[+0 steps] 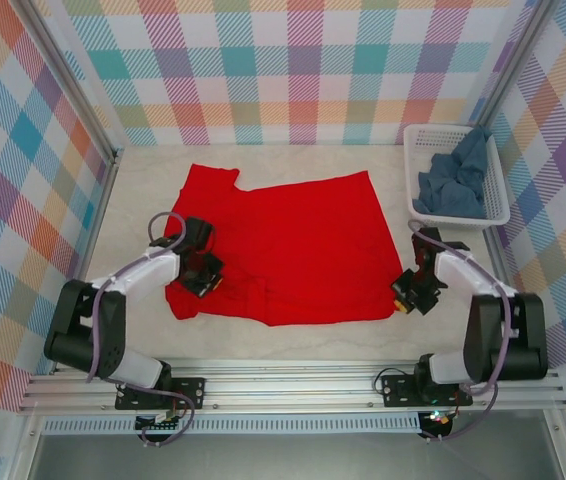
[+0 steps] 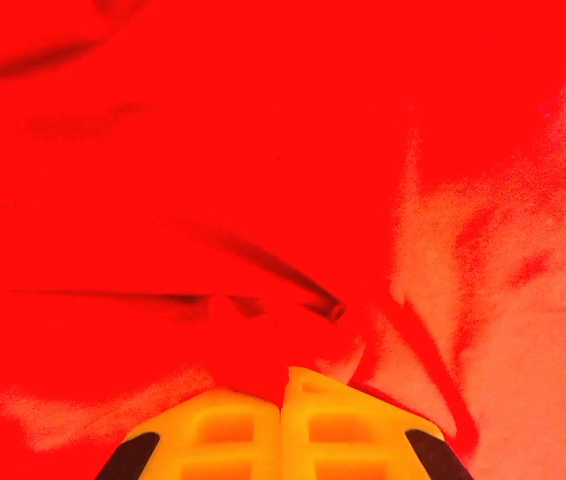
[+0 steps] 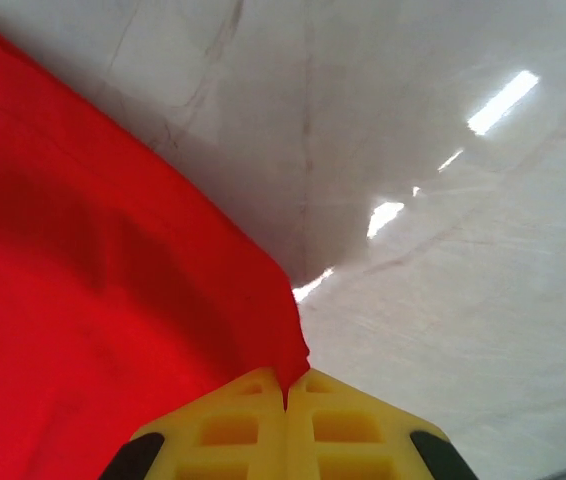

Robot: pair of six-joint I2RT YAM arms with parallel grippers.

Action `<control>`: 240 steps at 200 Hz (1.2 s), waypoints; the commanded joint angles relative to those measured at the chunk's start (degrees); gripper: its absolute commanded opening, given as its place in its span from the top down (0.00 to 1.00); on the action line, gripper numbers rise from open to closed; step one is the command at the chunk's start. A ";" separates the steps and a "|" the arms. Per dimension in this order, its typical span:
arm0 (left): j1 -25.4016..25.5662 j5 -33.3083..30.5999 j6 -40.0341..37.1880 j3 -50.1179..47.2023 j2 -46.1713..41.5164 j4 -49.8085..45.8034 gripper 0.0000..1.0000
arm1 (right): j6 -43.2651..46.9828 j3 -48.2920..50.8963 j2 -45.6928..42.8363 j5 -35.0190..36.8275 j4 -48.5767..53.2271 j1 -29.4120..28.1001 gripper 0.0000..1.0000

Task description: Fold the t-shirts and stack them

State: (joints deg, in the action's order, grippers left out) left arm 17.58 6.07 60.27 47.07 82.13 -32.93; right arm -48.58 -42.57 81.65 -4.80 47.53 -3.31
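The red t-shirt lies spread on the table, its plain side up and no print showing. My left gripper is shut on the red cloth near the shirt's near-left part, yellow fingers pressed together with a fold pinched between them. My right gripper is shut on the shirt's near-right corner, which runs into the closed yellow fingers. The blue-grey t-shirt lies crumpled in the basket at the back right.
A white lattice basket stands at the back right, against the right wall. Checkered walls close in the table on three sides. Bare table lies to the right of the red shirt's corner and along the near edge.
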 commanded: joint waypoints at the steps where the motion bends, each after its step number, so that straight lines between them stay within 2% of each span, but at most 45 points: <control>1: 0.25 -6.80 -2.15 -1.76 -6.50 -9.59 1.00 | 1.97 -4.06 3.78 -4.93 -1.74 -3.62 1.00; 35: -3.42 -7.29 -2.23 -7.12 -8.48 -9.17 1.00 | 1.18 -6.37 6.46 -3.15 -1.47 -7.31 1.00; 62: -6.70 -5.76 -2.53 -5.98 -0.12 -3.82 1.00 | 2.10 -8.77 12.00 -3.83 -3.76 -7.41 1.00; 104: -11.12 -5.60 -8.16 9.09 18.73 -3.10 1.00 | 3.55 -20.99 25.12 -4.86 -3.67 -7.32 1.00; 133: -15.20 -3.32 -13.29 24.79 30.47 -3.72 1.00 | 3.49 -34.80 34.17 -5.31 -3.06 -7.19 1.00; 153: -17.40 -3.64 -15.76 35.81 34.78 -5.39 1.00 | 4.43 -45.35 40.03 -6.27 -2.54 -6.91 1.00; 173: -18.26 -5.06 -17.95 42.04 33.60 -6.60 1.00 | 5.99 -53.00 41.97 -6.89 -1.01 -6.89 1.00; 190: -17.98 -6.18 -19.38 43.14 29.30 -10.64 1.00 | 7.31 -53.71 39.29 -7.15 -0.22 -6.88 1.00; 206: -17.32 -5.78 -18.73 37.45 22.86 -13.28 1.00 | 8.24 -50.38 35.54 -8.17 0.77 -6.89 1.00; 240: -13.63 -3.43 -14.46 15.93 6.45 -16.00 1.00 | 9.06 -35.93 25.56 -11.89 1.32 -6.97 1.00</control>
State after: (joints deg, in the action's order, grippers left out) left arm 1.17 1.06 43.42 75.00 98.50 -41.89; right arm -41.41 -86.85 114.80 -13.34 45.23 -10.48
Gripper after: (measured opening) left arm 0.049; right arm 0.052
